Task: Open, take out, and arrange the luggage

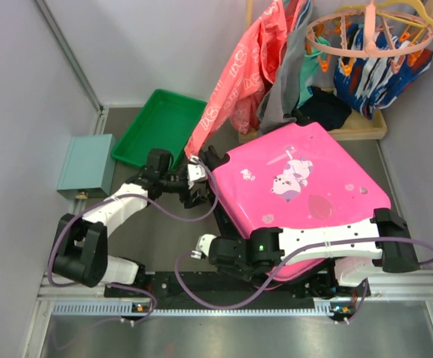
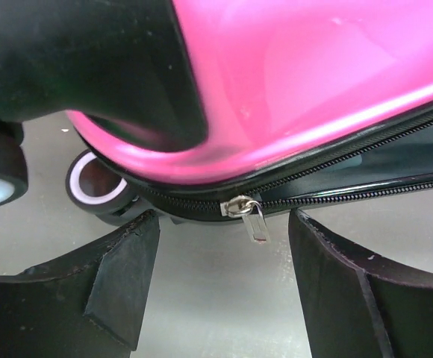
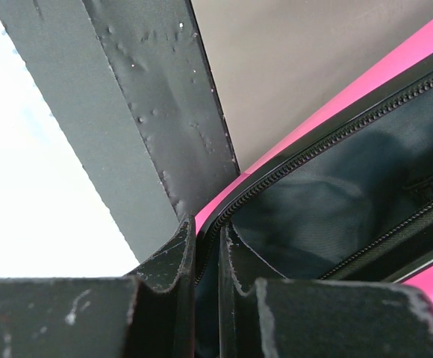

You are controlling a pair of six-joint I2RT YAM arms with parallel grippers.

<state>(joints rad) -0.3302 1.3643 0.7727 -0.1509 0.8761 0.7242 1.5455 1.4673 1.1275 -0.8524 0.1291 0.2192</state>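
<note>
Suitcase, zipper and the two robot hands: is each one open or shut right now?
Suitcase: partly unzipped, lid gaping a little, dark lining showing.
Zipper pull: hanging loose at a corner by a wheel, not gripped.
Left gripper: open, fingers either side of the zipper pull.
Right gripper: shut on the suitcase's unzipped edge.

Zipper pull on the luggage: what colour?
Silver metal zipper pull, hanging from the black zip of the pink luggage. The left wrist view shows it best.

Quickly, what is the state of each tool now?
Left tool: open, holding nothing.
Right tool: closed on the rim of the large hot-pink hard-shell suitcase.
</note>
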